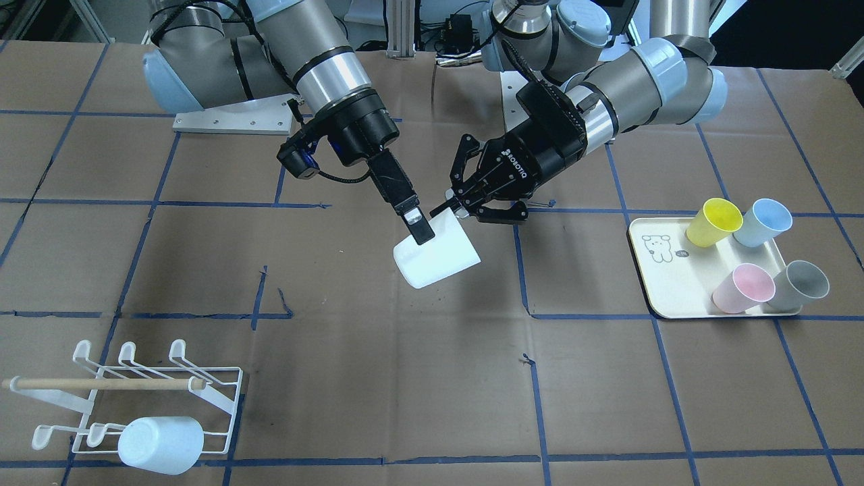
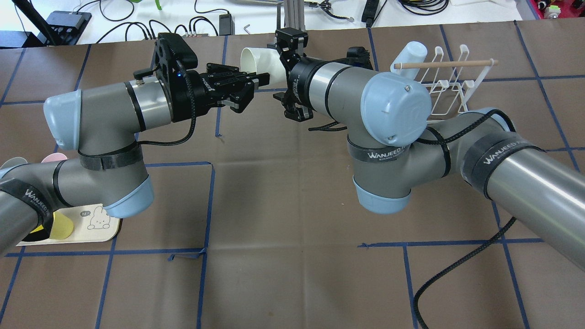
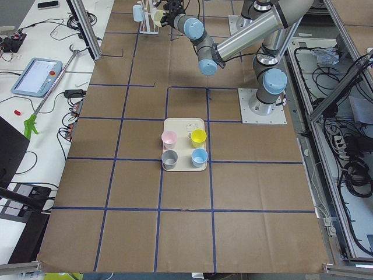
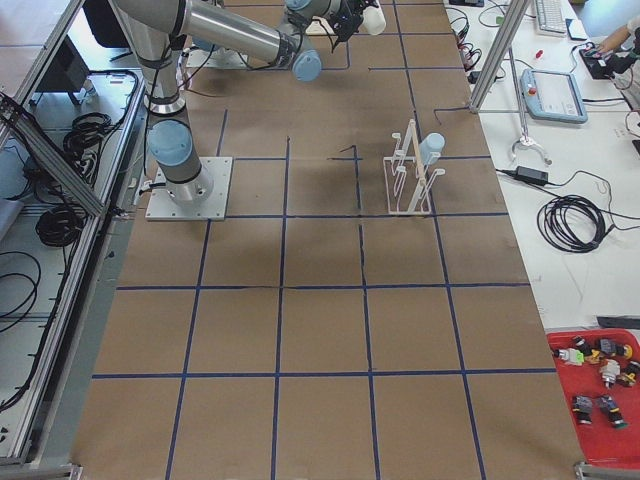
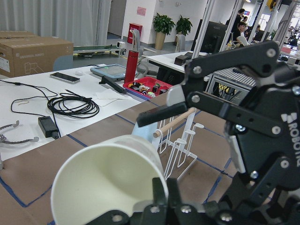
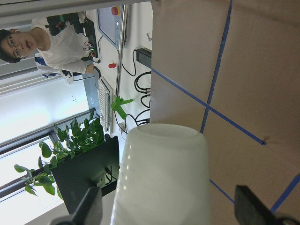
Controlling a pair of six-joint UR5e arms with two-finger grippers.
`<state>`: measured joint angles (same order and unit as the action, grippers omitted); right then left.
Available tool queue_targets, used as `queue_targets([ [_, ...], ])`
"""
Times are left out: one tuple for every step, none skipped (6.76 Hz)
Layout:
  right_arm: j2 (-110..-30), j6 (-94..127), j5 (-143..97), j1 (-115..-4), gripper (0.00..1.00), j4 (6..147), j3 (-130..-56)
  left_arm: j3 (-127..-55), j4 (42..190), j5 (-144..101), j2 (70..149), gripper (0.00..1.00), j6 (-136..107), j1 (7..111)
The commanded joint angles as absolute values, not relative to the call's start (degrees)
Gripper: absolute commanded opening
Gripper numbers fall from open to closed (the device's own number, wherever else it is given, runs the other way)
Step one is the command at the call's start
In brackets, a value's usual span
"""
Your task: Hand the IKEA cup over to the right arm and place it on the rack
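A white cup (image 1: 439, 260) hangs tilted in the air over the middle of the table. My left gripper (image 1: 455, 208) is shut on its rim, and the left wrist view looks into the cup's mouth (image 5: 103, 178). My right gripper (image 1: 425, 236) is open and straddles the cup's body. In the right wrist view a gap shows between each finger (image 6: 89, 206) and the cup (image 6: 161, 178). The white wire rack (image 1: 223, 378) with its wooden dowel (image 1: 101, 383) stands at the table's right end and holds a pale cup (image 1: 162, 442).
A cream tray (image 1: 648, 283) with a bear drawing sits on my left side. It carries yellow (image 1: 712, 221), blue (image 1: 763, 221), pink (image 1: 742, 287) and grey (image 1: 800, 285) cups. Both arms crowd the table's middle. A person shows in the right wrist view (image 6: 42, 47).
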<state>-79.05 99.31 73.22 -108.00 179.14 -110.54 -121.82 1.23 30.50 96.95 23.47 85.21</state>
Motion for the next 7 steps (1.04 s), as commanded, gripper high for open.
queue_targets([
  [-76.6, 99.3, 73.0, -108.0, 0.98, 179.4, -108.5, -121.8, 1.2, 30.5, 96.9, 0.00, 23.4, 85.2],
  [-76.4, 99.3, 72.4, -108.0, 0.98, 179.4, -108.2, -121.8, 1.2, 30.5, 96.9, 0.00, 23.5, 85.3],
  [-75.9, 99.3, 72.3, -108.0, 0.98, 179.3, -107.8, -121.8, 1.2, 30.5, 96.9, 0.01, 23.4, 85.2],
  [-75.5, 99.3, 72.3, -108.0, 0.98, 179.3, -107.5, -121.7, 1.2, 30.5, 96.9, 0.01, 23.2, 85.2],
  [-75.3, 99.3, 72.3, -107.9, 0.98, 179.2, -107.6, -121.7, 1.2, 30.5, 96.9, 0.01, 23.0, 85.2],
  [-75.4, 99.2, 72.2, -107.9, 0.91, 179.2, -107.6, -121.7, 1.2, 30.5, 96.9, 0.01, 23.0, 85.2],
  [-75.4, 99.1, 72.2, -107.9, 0.79, 179.2, -107.6, -121.7, 1.2, 30.5, 96.9, 0.01, 23.0, 85.2],
])
